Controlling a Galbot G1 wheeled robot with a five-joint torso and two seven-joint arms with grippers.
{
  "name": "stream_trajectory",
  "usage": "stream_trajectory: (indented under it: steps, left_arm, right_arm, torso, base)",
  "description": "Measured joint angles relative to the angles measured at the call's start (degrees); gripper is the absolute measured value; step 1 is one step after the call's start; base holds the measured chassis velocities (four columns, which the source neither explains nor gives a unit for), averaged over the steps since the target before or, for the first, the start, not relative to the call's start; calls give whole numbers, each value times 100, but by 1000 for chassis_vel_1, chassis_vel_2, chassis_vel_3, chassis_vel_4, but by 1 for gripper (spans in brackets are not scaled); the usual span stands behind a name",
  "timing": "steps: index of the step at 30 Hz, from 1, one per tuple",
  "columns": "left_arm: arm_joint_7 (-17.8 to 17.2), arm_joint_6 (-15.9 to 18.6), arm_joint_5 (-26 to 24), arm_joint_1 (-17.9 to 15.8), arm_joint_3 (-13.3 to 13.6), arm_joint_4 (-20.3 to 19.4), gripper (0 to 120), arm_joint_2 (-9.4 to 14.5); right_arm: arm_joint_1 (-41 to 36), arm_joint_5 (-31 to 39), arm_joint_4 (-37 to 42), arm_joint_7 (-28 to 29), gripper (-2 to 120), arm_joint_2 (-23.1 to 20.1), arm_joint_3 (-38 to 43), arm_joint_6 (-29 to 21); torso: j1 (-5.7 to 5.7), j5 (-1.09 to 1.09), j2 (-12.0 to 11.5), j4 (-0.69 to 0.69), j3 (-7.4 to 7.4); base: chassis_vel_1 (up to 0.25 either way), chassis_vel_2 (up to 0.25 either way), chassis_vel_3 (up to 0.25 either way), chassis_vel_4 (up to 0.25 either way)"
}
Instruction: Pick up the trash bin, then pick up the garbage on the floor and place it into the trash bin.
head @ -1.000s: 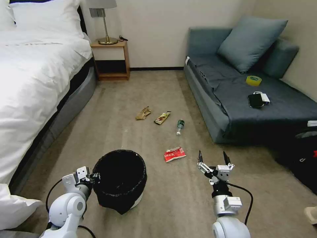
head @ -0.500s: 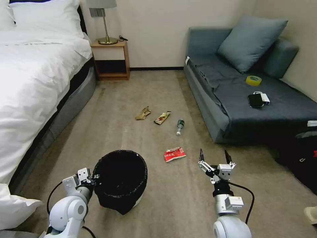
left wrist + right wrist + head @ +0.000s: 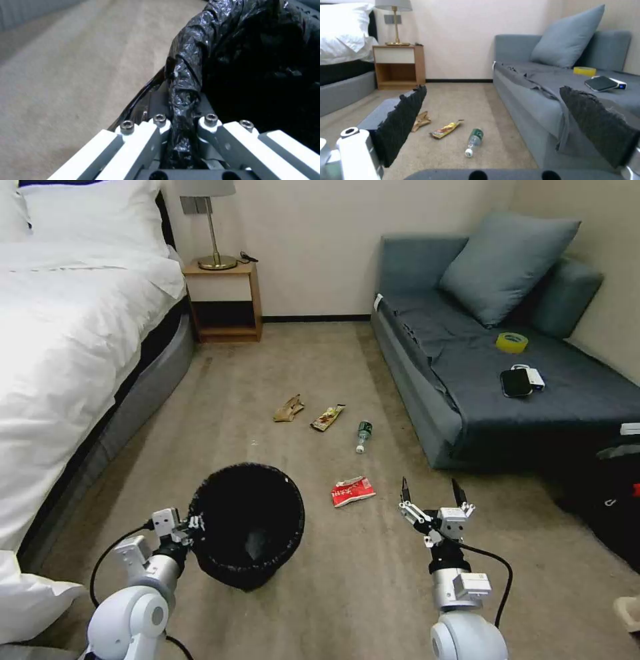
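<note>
The left gripper (image 3: 189,527) pinches the rim of the bin (image 3: 248,523) at near left, so the bin tips up off the floor. The garbage (image 3: 353,491) lies just right of it. The right gripper (image 3: 430,491) waits wide open, ready to grab.

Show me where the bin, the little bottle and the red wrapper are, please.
bin (image 3: 248,483): head view, on the black bag at its far rim.
bottle (image 3: 363,434): head view, on its green label.
red wrapper (image 3: 353,491): head view, on its middle.
</note>
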Motion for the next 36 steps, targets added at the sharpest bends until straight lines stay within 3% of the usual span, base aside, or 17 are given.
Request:
stream_trajectory:
  steps: [3,11,20,36]
  left_arm:
    - [126,-197,217,48,-194,-66,4,-54]
    - [167,-234,3,66,-366,-339,4,-94]
    - [75,-53,-338,74,-299,-484,4,-137]
    - [2,-5,-457,50,-336,-455,4,-154]
  right_arm:
    - [-70,18,114,-51,100,-41,28,-25]
    - [-164,61,299,-166,100,-95,65,-112]
    - [-101,-20,244,-196,100,-72,28,-181]
    - [-57,-66,200,-197,100,-55,19,-329]
  torso:
    - [0,0,0,1,0]
    - [0,0,0,0,0]
    - [0,0,0,0,0]
    - [0,0,0,0,0]
  base:
    - [0,0,0,0]
    - [0,0,0,0]
    - [0,0,0,0]
    - [0,0,0,0]
